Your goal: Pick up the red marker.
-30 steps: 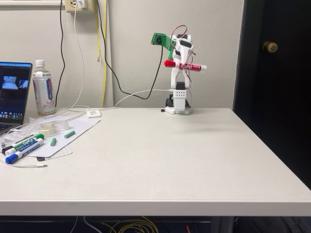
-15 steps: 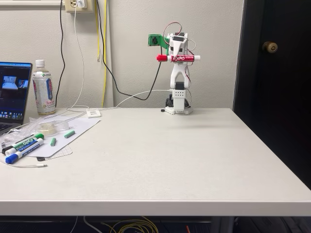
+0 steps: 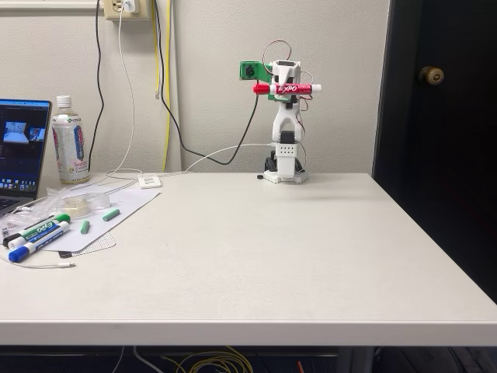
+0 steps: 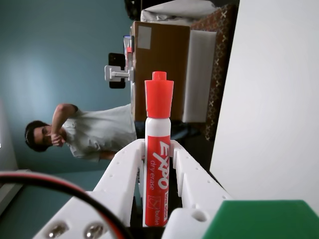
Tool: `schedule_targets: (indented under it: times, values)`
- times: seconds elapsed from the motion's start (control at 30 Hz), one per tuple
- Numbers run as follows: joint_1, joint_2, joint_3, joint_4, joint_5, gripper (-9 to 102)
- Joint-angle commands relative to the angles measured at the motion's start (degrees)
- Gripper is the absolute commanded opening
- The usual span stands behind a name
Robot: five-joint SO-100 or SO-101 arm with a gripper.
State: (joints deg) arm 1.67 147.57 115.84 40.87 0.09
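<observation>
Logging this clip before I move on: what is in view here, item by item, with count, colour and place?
red marker: 1, red cap, red-and-white EXPO label, held level high above the table's back edge.
green-capped marker: 1, table's left edge in the fixed view.
blue-capped marker: 1, just in front of the green one.
loose green caps: 2, on the white sheet.
bottle: 1, clear with white label, back left.
laptop: 1, screen on, far left.
table: 1, white.
door: 1, dark, brass knob, right.
person: 1, white shirt, in the wrist view's background.
cardboard box: 1, brown, beside the person.
gripper: 1, white, shut on the marker's barrel.
</observation>
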Motion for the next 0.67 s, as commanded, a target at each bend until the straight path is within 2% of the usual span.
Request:
schedule_targets:
  times: [0.0,0.63]
  values:
    - [-1.1,1.4,-0.4,-1.8,0.4,4]
    - [-4.0,2.6,1.5,-1.9,-1.0,4]
